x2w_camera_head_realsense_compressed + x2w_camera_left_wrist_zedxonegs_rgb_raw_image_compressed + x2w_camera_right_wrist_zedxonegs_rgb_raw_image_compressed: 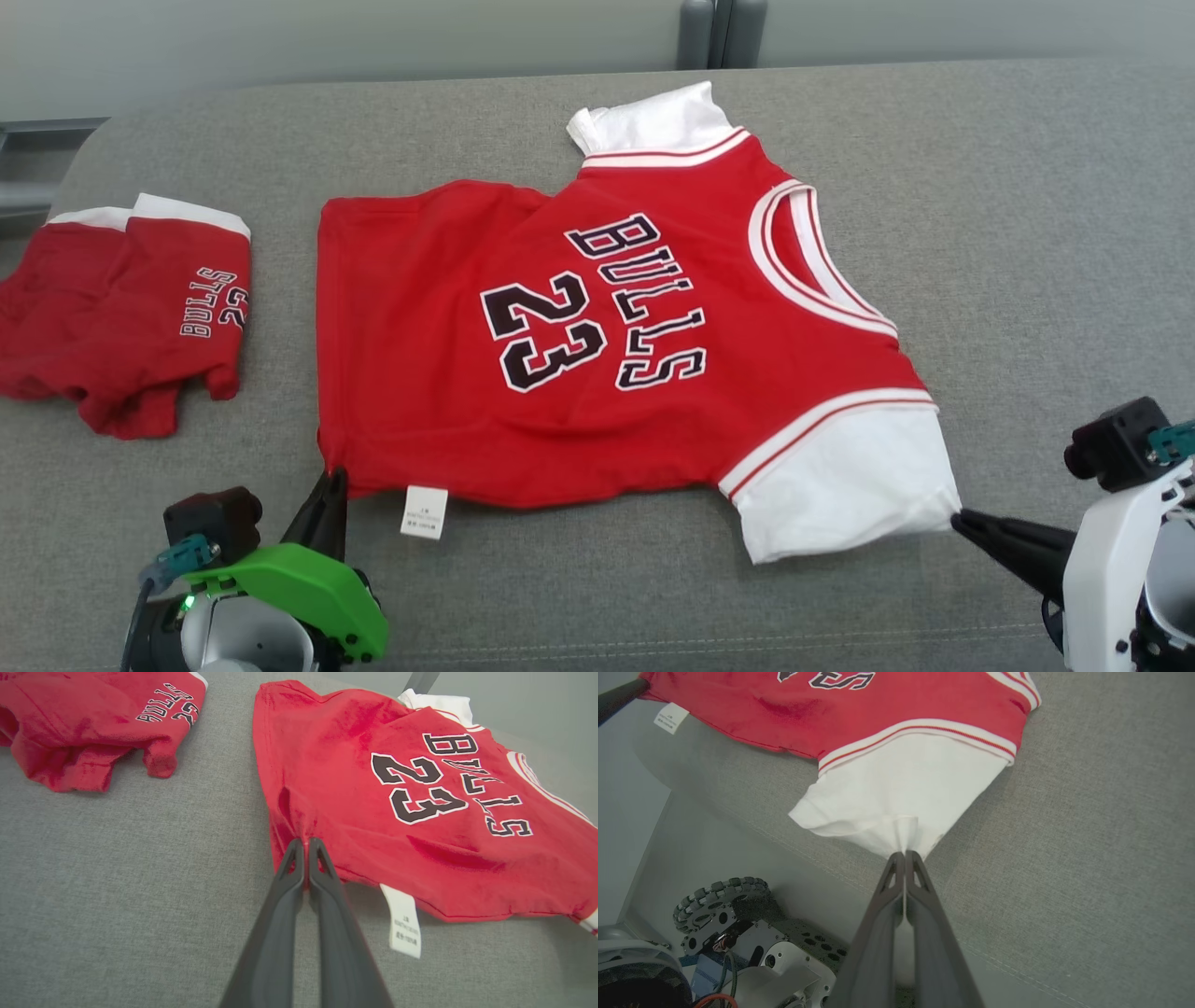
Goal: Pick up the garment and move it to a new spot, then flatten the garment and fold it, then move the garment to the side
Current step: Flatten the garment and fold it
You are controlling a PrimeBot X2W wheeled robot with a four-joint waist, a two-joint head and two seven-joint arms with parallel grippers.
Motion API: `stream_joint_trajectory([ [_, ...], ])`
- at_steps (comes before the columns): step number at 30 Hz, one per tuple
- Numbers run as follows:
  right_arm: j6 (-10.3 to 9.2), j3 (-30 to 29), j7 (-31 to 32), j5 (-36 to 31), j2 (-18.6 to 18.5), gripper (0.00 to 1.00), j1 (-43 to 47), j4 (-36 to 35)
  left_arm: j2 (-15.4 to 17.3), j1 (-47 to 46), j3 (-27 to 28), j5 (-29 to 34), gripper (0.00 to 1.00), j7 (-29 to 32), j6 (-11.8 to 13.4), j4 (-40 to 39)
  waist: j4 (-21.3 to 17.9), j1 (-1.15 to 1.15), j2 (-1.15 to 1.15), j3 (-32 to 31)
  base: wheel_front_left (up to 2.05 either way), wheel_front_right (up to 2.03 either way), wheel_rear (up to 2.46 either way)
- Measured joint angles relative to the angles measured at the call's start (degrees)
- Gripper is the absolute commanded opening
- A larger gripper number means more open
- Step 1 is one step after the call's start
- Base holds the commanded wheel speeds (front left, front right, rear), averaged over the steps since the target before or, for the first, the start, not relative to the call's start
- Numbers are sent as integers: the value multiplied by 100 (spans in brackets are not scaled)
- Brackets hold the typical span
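Observation:
The garment point(597, 327) is a red jersey with white sleeves, printed "BULLS 23", spread face up on the grey cushioned surface point(1027, 233). My left gripper point(329, 474) is shut on its near left hem corner; in the left wrist view the fingertips point(306, 842) pinch puckered red cloth of the garment point(397, 802). My right gripper point(957, 521) is shut on the edge of the near white sleeve; in the right wrist view the tips point(904, 854) clamp a pleat of white fabric of the garment point(906, 779).
A pair of red shorts point(121, 317) with white waistband lies crumpled at the far left, also in the left wrist view as red shorts point(88, 723). A white care label point(424, 512) hangs from the jersey's near side seam. The robot's wheeled base point(724, 900) sits below the front edge.

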Motion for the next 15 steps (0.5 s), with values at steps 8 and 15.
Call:
stream_joint_trajectory([
  [8,-2,-341,712,216,133,0,600,-355,166,504,-26,7,0,156,168,-453,78,0,0,-34,0,0,0],
  [15,-3,-409,479,83,377,0,214,-612,194,502,0,2,0,142,162,-635,125,0,0,27,0,0,0],
])
